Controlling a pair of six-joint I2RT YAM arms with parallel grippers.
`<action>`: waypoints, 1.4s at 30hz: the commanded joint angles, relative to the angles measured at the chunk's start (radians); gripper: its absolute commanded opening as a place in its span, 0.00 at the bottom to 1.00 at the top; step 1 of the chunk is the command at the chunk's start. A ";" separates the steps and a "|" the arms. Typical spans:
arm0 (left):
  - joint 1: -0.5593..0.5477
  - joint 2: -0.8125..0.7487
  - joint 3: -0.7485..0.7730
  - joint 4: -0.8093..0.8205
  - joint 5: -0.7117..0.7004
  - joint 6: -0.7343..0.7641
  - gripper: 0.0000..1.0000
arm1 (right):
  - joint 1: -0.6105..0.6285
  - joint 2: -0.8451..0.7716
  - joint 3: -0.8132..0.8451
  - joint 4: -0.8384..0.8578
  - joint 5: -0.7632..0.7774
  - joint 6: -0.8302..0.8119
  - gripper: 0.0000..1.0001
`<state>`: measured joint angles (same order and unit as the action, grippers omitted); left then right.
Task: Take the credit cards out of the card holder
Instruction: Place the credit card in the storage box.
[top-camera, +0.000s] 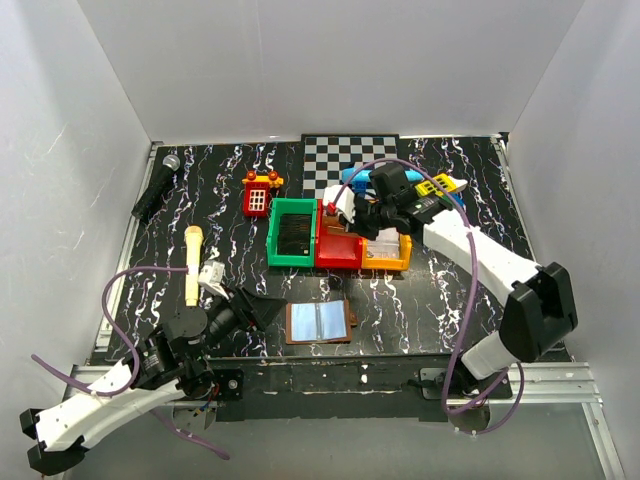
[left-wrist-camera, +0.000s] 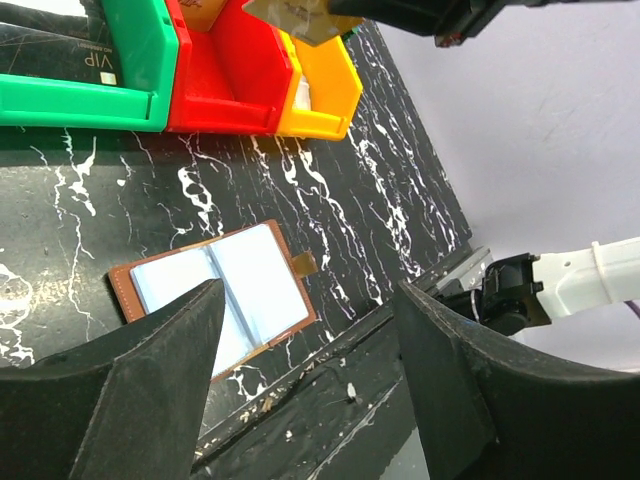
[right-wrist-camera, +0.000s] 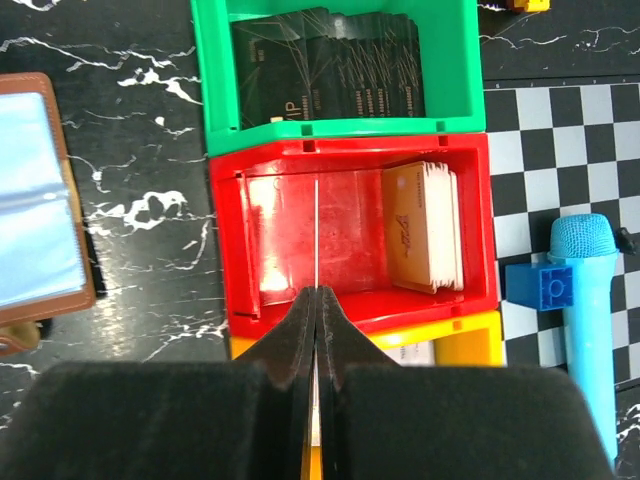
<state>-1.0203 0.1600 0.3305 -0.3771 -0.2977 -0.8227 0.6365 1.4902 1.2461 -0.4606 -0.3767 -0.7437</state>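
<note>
On the left, jaws spread wide with nothing held. Ahead of them and between the two tips, flat on the desk (left-wrist-camera: 350, 200) and opened like a book, the card holder (left-wrist-camera: 215, 295), pale blue panels up, untouched. On the right, jaws pressed fully together on a thin tan card (left-wrist-camera: 300, 20), edge-on straight ahead of the tips. Under that card, the red bin (right-wrist-camera: 225, 250), a tan stack of cards (right-wrist-camera: 425, 225) inside to the jaws' right. Farther ahead, the green bin (right-wrist-camera: 215, 90) with dark cards (right-wrist-camera: 330, 65).
</note>
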 joint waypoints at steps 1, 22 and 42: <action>0.005 -0.005 0.033 -0.023 0.005 0.031 0.67 | -0.008 0.060 0.070 0.073 -0.024 -0.074 0.01; 0.005 0.015 -0.002 0.041 0.028 0.114 0.65 | -0.009 0.297 0.165 0.123 0.074 -0.123 0.01; 0.005 0.138 -0.018 0.112 0.065 0.114 0.65 | -0.034 0.392 0.191 0.155 0.055 -0.117 0.01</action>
<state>-1.0203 0.2745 0.3202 -0.2981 -0.2455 -0.7216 0.6079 1.8637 1.3926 -0.3393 -0.2981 -0.8474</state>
